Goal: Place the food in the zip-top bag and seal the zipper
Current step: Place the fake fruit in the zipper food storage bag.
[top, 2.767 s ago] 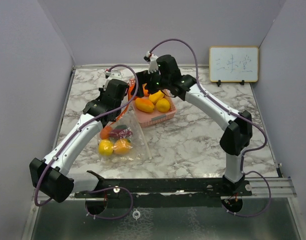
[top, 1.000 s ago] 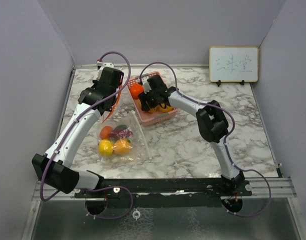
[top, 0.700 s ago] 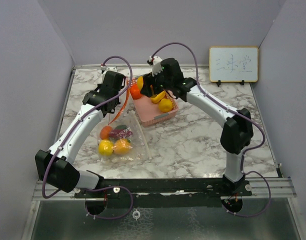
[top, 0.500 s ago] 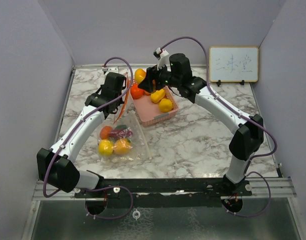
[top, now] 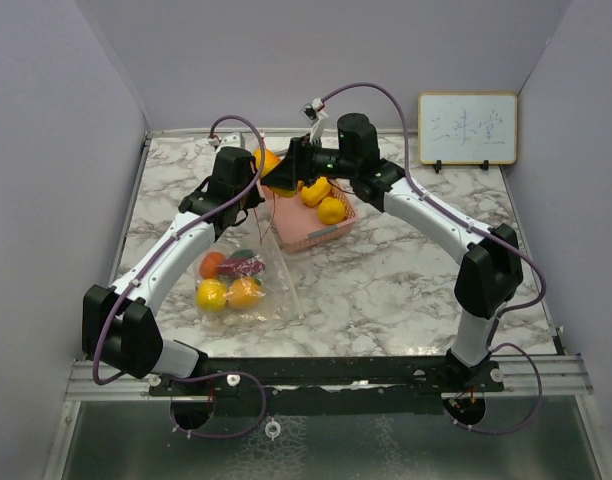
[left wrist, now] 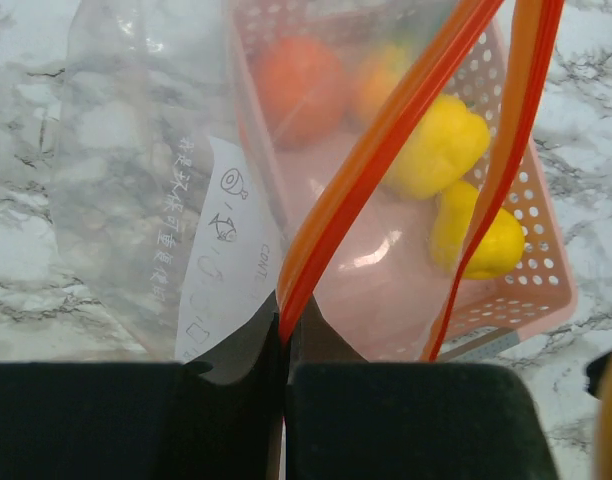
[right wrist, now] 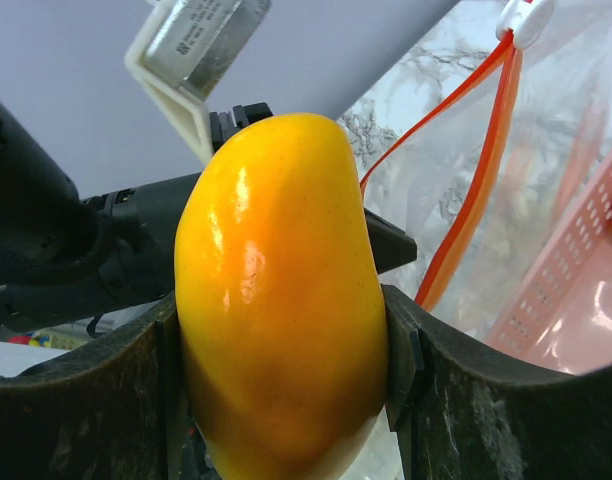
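Note:
A clear zip-top bag (top: pixel 248 283) lies on the marble with several pieces of food (top: pixel 229 280) inside: orange, yellow, purple. My left gripper (top: pixel 243 200) holds its mouth up, shut on the orange zipper strip (left wrist: pixel 331 215). My right gripper (right wrist: pixel 281 340) is shut on a yellow-orange mango-like food (right wrist: pixel 281 300), raised beside the left gripper, just above the bag's lifted rim (right wrist: pixel 466 200). From the top, that food (top: pixel 269 163) hangs between the two wrists. The zipper's white slider (right wrist: pixel 526 20) sits at the far end of the strip.
A pink slotted basket (top: pixel 324 232) stands right of the bag with two yellow foods (top: pixel 323 200) in it; an orange one (left wrist: pixel 301 85) shows through the bag film. A small whiteboard (top: pixel 467 128) stands at the back right. Walls close in both sides.
My right gripper has lifted the yellow-orange food out of the basket to the bag's raised mouth. The left gripper has kept its hold on the zipper strip, shifting slightly right.

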Tool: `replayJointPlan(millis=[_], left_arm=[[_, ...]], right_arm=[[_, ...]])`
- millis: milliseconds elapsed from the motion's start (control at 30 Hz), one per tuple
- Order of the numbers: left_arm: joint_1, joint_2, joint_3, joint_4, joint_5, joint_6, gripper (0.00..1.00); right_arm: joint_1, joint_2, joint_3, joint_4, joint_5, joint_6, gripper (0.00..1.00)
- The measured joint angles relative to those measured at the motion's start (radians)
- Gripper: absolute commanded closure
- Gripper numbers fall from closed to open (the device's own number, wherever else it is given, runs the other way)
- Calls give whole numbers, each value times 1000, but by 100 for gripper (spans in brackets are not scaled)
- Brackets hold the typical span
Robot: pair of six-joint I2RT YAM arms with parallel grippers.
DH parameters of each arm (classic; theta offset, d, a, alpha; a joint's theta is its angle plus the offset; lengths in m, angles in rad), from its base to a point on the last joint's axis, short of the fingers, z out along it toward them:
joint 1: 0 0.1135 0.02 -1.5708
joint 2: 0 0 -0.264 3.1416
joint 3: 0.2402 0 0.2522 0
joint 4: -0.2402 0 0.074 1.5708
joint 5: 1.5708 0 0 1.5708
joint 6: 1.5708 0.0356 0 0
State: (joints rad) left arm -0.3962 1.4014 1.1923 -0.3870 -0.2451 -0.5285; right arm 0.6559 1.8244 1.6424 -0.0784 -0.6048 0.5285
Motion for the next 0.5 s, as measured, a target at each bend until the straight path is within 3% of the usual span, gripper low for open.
replayJointPlan(millis=[267,500], left_arm=[[16,-43,-5,12,85,-94,100],[42,-149,-4,5,124,-158,100]], right_arm=[[-2,88,-13,101,-14,117,79],[-2,114,-28,9,81,92,80]])
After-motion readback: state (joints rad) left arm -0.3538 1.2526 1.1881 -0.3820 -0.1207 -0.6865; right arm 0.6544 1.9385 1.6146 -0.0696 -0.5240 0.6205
